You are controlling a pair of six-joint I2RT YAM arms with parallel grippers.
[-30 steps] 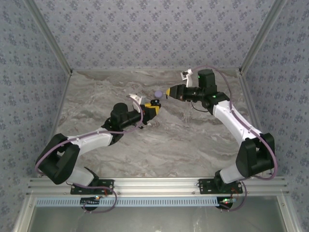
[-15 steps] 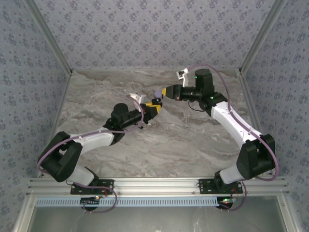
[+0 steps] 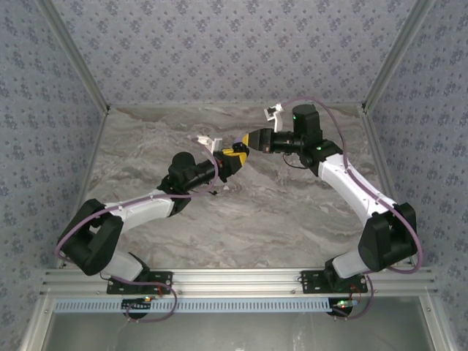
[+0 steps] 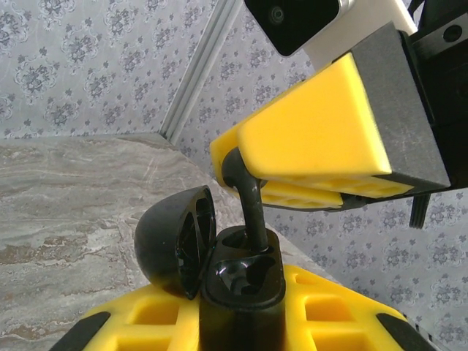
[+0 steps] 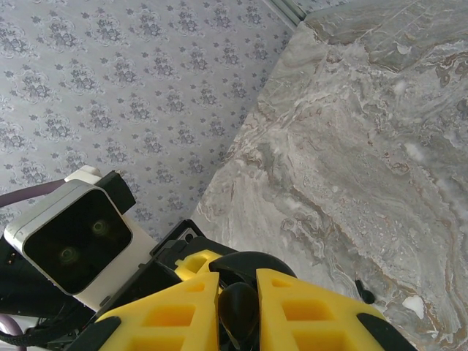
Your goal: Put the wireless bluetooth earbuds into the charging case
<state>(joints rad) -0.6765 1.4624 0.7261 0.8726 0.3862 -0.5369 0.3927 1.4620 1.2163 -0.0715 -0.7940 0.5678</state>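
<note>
My left gripper [image 4: 241, 325] is shut on the charging case [image 4: 241, 285], which looks glossy black here and stands upright between the yellow fingers [image 4: 139, 322]. Its rounded lid [image 4: 172, 241] is swung open to the left. My right gripper [image 5: 238, 311] is shut on one black earbud [image 4: 250, 201]. It holds the earbud from above, with the stem reaching down into the case's far slot. The near slot [image 4: 252, 276] looks empty. In the top view the left gripper [image 3: 235, 155] and the right gripper [image 3: 247, 139] meet tip to tip above the middle back of the table.
A small dark object [image 5: 363, 292] lies on the marble table [image 5: 365, 146] near my left gripper. Patterned walls close the table in at the back and sides [image 3: 234, 51].
The right gripper has moved left and the left gripper up and right, until their tips meet. The earbud now reaches into the open case.
</note>
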